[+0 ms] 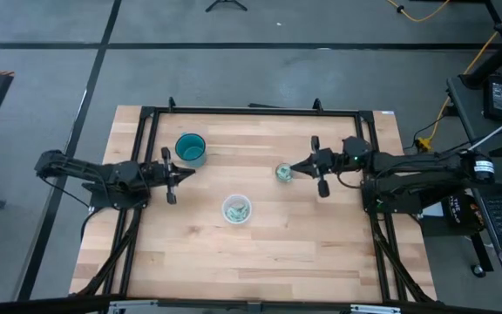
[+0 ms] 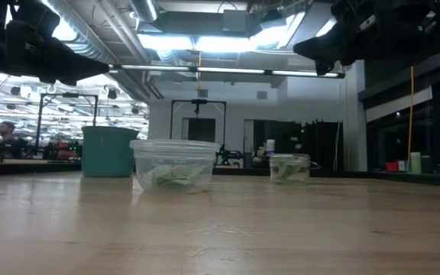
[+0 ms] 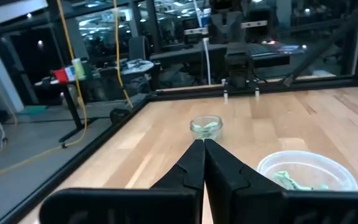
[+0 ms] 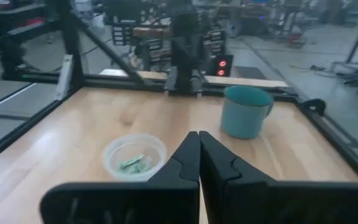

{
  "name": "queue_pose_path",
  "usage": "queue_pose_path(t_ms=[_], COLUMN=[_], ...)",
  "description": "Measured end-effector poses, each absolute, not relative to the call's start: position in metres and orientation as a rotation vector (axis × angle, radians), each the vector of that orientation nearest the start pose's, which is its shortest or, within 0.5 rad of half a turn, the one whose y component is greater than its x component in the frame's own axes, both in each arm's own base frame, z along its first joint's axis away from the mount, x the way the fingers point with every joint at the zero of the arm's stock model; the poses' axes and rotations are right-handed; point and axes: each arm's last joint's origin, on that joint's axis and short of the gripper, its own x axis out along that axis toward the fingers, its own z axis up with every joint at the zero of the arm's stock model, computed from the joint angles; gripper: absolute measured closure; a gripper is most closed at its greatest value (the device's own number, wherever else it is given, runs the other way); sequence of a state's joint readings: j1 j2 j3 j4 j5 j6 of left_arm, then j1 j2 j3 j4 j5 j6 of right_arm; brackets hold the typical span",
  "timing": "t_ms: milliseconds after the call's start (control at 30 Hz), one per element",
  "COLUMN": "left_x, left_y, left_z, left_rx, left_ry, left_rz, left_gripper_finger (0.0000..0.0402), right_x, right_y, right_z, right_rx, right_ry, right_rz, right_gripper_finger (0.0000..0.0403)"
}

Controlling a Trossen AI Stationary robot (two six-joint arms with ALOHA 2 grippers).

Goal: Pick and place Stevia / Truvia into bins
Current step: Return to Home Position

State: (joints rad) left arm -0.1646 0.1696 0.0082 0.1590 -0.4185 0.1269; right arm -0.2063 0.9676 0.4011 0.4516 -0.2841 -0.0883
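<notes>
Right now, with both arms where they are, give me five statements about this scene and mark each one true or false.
1. The wide translucent cup holds pale green packets. True.
2. The left tool is shut on a packet. False: its fingers meet with nothing between them.
3. The teal cup stands nearer the left tool than the right tool. True.
4. The small glass lies tipped on its side. False: it stands upright, with a packet inside.
5. The right tool reaches down into the small glass. False: it is shut and held up clear of the glass.
</notes>
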Motion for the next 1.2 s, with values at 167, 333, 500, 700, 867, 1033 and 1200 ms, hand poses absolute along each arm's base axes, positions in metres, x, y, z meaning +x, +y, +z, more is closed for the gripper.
queue_pose_path(t_ms=[167,333,500,700,867,1033,1200], left_x=[0.101,0.099,0.098,0.097,0.096,0.096,0.096], left_y=[0.0,0.007,0.014,0.022,0.025,0.025,0.025], left_z=[0.166,0.169,0.168,0.167,0.167,0.167,0.167], left_rx=[0.084,0.088,0.067,0.065,0.065,0.065,0.064], left_ry=[0.022,-0.011,-0.009,-0.001,0.005,0.005,0.005], left_rz=[0.264,0.278,0.299,0.341,0.354,0.355,0.355], left_gripper_finger=[0.0401,0.04,0.04,0.04,0.0399,0.04,0.0397], right_x=[0.196,0.195,0.19,0.169,0.143,0.121,0.112], right_y=[-0.033,-0.032,-0.031,-0.028,-0.028,-0.028,-0.026], right_z=[0.23,0.23,0.237,0.223,0.202,0.193,0.18], right_rx=[-0.056,-0.073,-0.093,-0.101,-0.09,-0.086,-0.058], right_ry=[0.134,0.137,0.099,0.046,-0.037,-0.131,-0.114], right_rz=[0.093,0.111,0.118,0.088,0.035,-0.012,-0.008], right_gripper_finger=[0.0403,0.0403,0.0403,0.0403,0.0403,0.0403,0.0403])
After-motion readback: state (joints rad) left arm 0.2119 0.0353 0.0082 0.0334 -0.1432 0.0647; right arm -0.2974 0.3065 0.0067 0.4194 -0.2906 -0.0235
